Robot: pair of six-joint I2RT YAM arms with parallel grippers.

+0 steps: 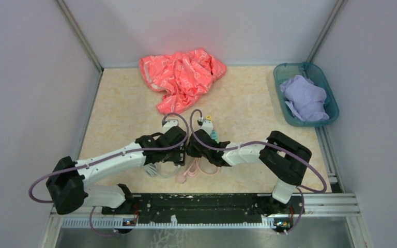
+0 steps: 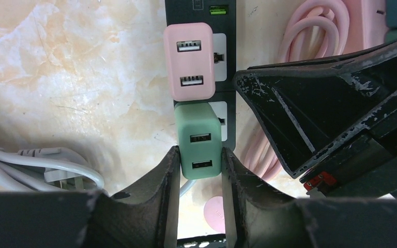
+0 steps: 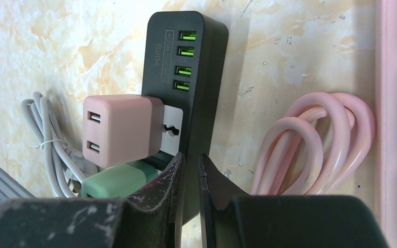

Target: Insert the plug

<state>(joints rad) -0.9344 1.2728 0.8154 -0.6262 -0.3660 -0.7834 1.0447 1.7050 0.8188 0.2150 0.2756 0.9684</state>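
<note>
A black power strip (image 3: 201, 62) with green USB ports lies on the marble table. A pink plug (image 3: 119, 129) sits in one socket; it also shows in the left wrist view (image 2: 190, 62). My left gripper (image 2: 200, 152) is shut on a green plug (image 2: 199, 134), held against the socket next to the pink one; I cannot tell how deep it sits. My right gripper (image 3: 191, 157) is shut on the strip's edge, beside the green plug (image 3: 113, 181). In the top view both grippers (image 1: 186, 144) meet mid-table and hide the strip.
A coiled pink cable (image 3: 310, 139) lies right of the strip, a bundled white cable (image 2: 57, 160) left of it. A red cloth (image 1: 181, 77) lies at the back. A teal basket (image 1: 284, 72) holding a purple cloth (image 1: 305, 98) stands back right.
</note>
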